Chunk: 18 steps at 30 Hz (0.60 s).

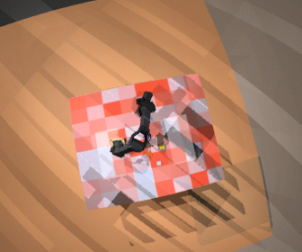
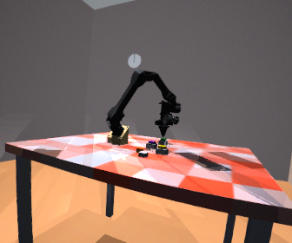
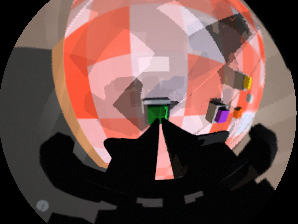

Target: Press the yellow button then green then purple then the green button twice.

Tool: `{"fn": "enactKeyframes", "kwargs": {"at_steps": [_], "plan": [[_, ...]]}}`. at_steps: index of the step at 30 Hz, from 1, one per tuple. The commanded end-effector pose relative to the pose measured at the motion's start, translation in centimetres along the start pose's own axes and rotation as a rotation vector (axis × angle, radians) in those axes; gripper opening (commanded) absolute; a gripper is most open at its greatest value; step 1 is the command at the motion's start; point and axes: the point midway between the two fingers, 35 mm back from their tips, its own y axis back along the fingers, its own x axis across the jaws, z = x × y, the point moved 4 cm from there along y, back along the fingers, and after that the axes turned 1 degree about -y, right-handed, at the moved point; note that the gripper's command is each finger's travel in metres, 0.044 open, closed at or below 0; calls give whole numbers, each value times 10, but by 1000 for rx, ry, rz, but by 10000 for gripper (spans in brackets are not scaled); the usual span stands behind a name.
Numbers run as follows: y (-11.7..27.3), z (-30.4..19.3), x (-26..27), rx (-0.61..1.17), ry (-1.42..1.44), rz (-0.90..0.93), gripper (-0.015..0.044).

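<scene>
My gripper is shut and empty, pointing down. Its fingertips are at the green button, touching it or just above; I cannot tell whether it is pressed down. The arm hides the green button in the top view. The purple button stands on its dark base, to the right of the fingers in the wrist view. The yellow button is farther right in that view, on a grey base.
A small orange block lies near the purple button. A small pale grey block lies beyond it, near the yellow button. The checkered table carries dark shadows.
</scene>
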Motion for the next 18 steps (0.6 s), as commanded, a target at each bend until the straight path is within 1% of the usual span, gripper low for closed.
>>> {"fn": "enactKeyframes", "kwargs": {"at_steps": [1,5,18], "plan": [[15,1,1,-8,-8,16,20],[14,1,1,-8,-8,16,20],[-8,2,2,-9,-9,16,20]]}}
